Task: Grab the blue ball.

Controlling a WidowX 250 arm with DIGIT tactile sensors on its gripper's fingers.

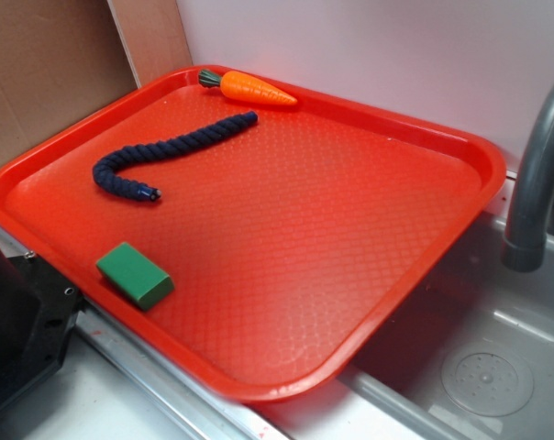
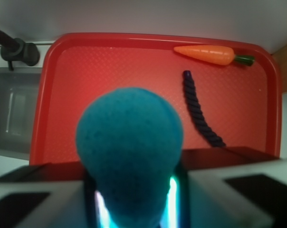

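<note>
Gripper [image 2: 134,204] fingers are clamping one blue ball [image 2: 130,142], which is filling the wrist view close to the lens, above the red tray [image 2: 58,95]. Lying on that tray are one orange carrot [image 2: 207,54], one navy rope [image 2: 200,111] and one green block [image 1: 136,275].

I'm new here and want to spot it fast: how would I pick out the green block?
Find the big red tray beside the grey sink. The green block lies alone near the tray's front left edge, well apart from the rope and carrot at the back. It is the only boxy, flat-sided thing there.
</note>
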